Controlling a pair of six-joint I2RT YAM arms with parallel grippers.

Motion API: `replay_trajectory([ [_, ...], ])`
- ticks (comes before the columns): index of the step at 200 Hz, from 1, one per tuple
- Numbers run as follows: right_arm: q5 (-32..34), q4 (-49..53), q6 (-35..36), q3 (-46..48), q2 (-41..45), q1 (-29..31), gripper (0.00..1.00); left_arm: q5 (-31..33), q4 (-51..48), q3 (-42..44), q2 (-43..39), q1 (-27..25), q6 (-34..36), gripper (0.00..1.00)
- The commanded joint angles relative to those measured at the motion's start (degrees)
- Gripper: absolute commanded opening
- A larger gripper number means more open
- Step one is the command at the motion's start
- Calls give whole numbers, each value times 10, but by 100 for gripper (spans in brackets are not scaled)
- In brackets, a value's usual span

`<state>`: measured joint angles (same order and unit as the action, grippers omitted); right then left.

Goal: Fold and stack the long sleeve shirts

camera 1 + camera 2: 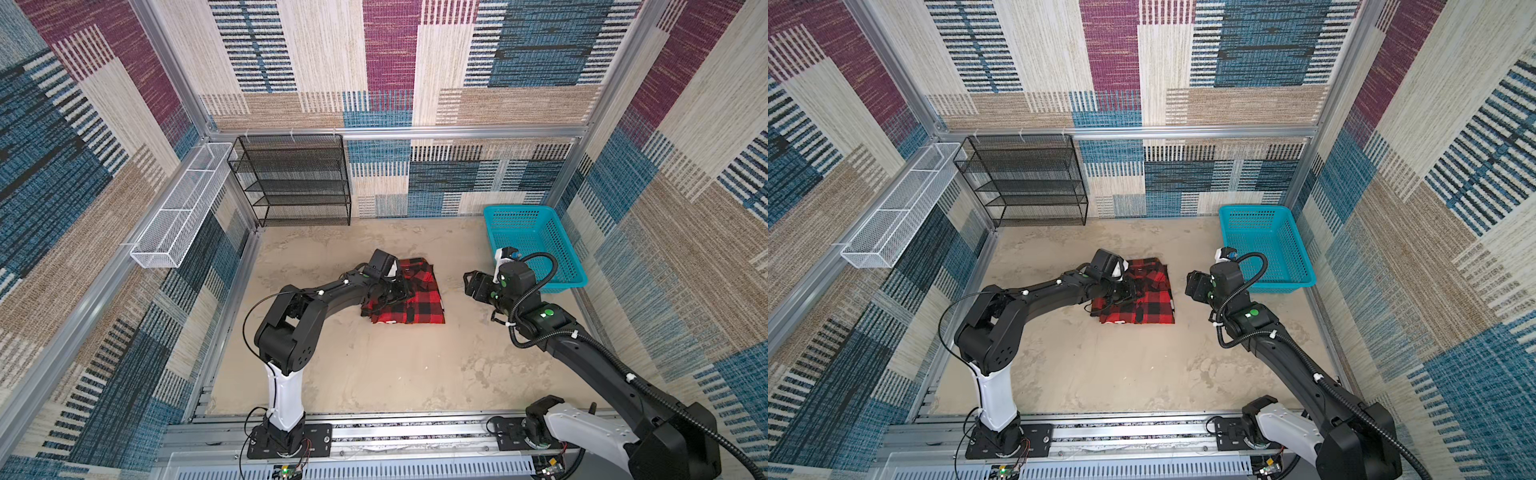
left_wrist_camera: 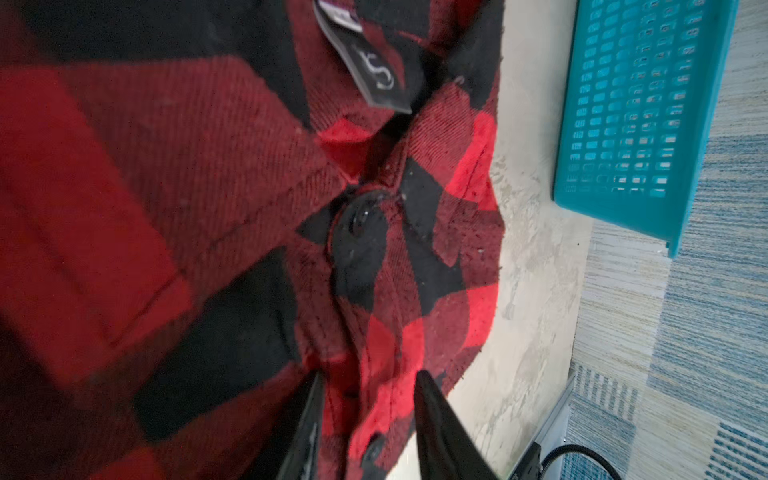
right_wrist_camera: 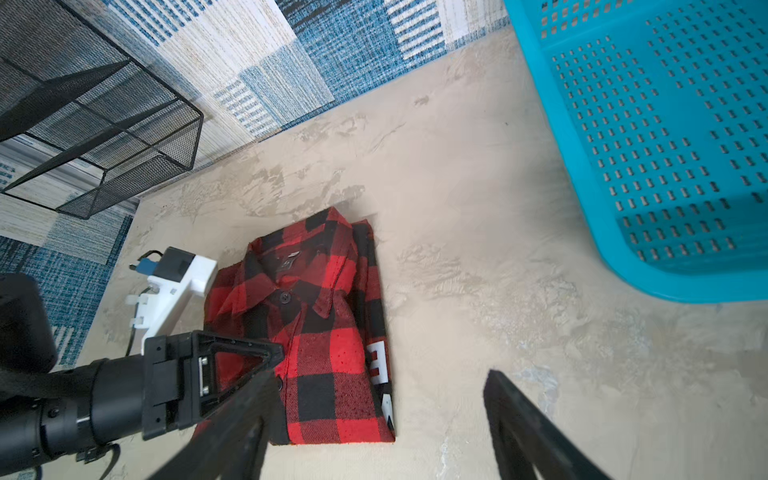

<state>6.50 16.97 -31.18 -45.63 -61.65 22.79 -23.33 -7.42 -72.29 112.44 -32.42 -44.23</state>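
Your long sleeve shirt lies folded into a compact rectangle on the beige tabletop, directly under the left gripper. Its long axis runs away from the arm bases toward the back wall, with the collar at the far end and the folded bottom edge at the near end. 1 black button on the placket sits just ahead of that gripper's fingertips. Its 2 fingers stand partly apart over the placket with flat cloth showing in the gap; whether the tips touch the cloth you cannot tell. The right gripper hangs beside the shirt, apart from it, fingers spread wide around nothing, with only bare tabletop between it and the shirt's lettered edge. The teal basket stands just behind the right gripper. The black mesh rack stands well beyond the left gripper against the back wall, the white wire tray farther out on the side wall. The left forearm covers part of the shirt in both top views.
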Motion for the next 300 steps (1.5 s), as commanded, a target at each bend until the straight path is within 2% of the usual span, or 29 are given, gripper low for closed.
replay_trajectory([
  [1,-5,-17,5,-4,-6,-1,81,1,8,8,19,0,-18,40],
  [36,-4,-16,5,-14,-9,-2,81,26,7,41,20,22,-20,39],
  [69,-5,-16,-1,-17,-12,-2,81,29,6,79,-3,81,0,39],
  [130,-7,-21,-12,-30,-28,-2,81,25,-78,58,-8,178,121,33],
  [165,-3,-15,-7,-41,-31,-3,81,8,-99,61,-11,254,160,33],
  [198,0,-9,-1,-47,-31,-2,81,-12,-129,24,2,322,191,34],
  [238,2,-5,1,-43,-26,-2,81,-17,-208,-72,34,359,244,36],
  [258,4,-4,5,-42,-20,-2,81,-22,-216,-88,21,366,243,42],
  [276,12,-4,9,-39,-9,-2,83,-36,-212,-74,-24,365,233,65],
  [290,26,-7,14,-30,3,-4,92,-39,-211,-51,-81,365,228,81],
  [294,31,-10,15,-27,8,-4,99,-37,-211,-42,-100,365,227,83],
  [300,39,-15,18,-21,14,-4,100,-32,-213,-32,-131,365,226,84],
])
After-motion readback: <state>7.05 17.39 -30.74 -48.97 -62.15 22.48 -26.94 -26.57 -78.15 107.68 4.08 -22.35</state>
